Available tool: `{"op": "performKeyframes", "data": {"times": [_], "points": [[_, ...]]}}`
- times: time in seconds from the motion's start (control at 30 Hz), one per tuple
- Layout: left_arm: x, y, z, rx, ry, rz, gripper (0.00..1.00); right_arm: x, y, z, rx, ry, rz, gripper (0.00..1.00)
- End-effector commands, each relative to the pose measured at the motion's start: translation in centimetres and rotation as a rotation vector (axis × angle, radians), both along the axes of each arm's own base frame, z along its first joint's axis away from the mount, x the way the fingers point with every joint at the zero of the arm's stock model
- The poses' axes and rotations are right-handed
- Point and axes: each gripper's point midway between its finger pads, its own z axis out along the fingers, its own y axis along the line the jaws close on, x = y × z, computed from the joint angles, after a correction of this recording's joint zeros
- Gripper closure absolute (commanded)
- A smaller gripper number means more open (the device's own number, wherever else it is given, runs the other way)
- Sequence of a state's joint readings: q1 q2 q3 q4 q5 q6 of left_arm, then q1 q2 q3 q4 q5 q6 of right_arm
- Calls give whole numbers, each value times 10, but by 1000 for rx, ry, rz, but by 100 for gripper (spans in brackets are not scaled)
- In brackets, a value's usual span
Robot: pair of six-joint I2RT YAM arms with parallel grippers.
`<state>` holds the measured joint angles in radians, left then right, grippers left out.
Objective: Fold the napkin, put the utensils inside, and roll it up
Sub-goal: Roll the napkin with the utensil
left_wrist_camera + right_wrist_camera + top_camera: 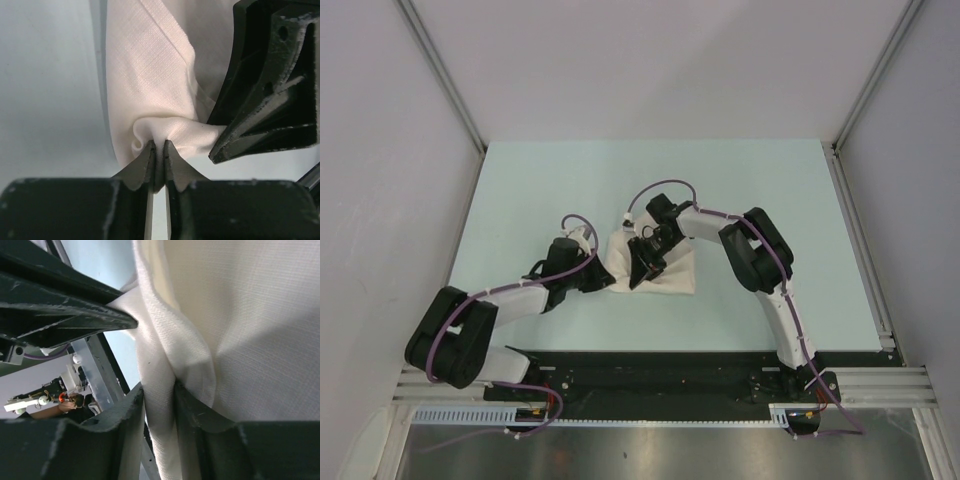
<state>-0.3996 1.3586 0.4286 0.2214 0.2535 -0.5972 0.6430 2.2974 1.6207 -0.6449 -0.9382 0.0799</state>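
Top view: large soft white cloth napkin (665, 268) lying bunched mid pale mint tabletop (770, 200), between both arms. Left hand (610, 281) reaching its left edge. Right hand (642, 262) down at its front edge, near the left corner.

Left wrist view: left hand (158, 146) pinching small puckered fold of napkin (145, 75), fingers nearly meeting (only cloth between). Right hand's black finger (260, 110) sitting just beside.

Right wrist view: right hand (159, 392) gripping thicker fold of napkin (240, 315), cloth running down between fingers.
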Motion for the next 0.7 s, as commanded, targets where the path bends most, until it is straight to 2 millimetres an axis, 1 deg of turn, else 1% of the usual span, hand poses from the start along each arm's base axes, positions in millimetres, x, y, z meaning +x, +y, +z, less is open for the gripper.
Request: {"op": "performKeyframes", "data": {"times": [0.0,0.07,0.1,0.13,0.17,0.2,0.23,0.27,0.3,0.33,0.37,0.4,0.43,0.47,0.5,0.57,0.63,0.67], "points": [[9,7,-7,53,30,54,90,8,-13,-15,-86,-13,-33,62],[10,7,-9,63,45,53,91,12,-12,-3,-65,-52,-35,53],[8,6,-12,67,60,47,91,16,-13,13,-44,-95,-42,49],[9,5,-12,66,60,42,91,19,-13,21,-33,-131,-46,43],[9,4,-13,64,64,36,91,25,-13,29,-16,-179,-52,40],[8,3,-14,59,71,28,91,26,-18,33,-27,-221,-60,38],[9,2,-14,58,73,26,91,29,-20,52,-9,-295,-69,32],[8,1,-15,54,78,21,92,40,-23,58,-23,-384,-94,30],[9,-1,-14,51,79,15,92,42,-26,64,-24,-433,-98,29],[8,-1,-17,55,92,13,92,37,-34,77,-18,-483,-105,26],[8,-2,-17,53,96,9,92,44,-40,81,-30,-552,-127,25],[8,-2,-18,55,103,4,92,41,-44,82,-43,-576,-137,24],[8,-3,-19,59,112,0,92,32,-53,88,-46,-629,-125,23],[8,-3,-21,62,119,-3,92,35,-60,84,-78,-690,-126,23],[8,-4,-21,63,122,-7,92,33,-64,86,-88,-724,-125,22],[8,-4,-24,70,137,-14,92,25,-71,82,-130,-770,-113,22],[8,-5,-23,68,141,-20,92,22,-71,78,-159,-783,-106,22],[8,-6,-25,69,148,-22,92,20,-73,71,-188,-778,-99,22]]}}
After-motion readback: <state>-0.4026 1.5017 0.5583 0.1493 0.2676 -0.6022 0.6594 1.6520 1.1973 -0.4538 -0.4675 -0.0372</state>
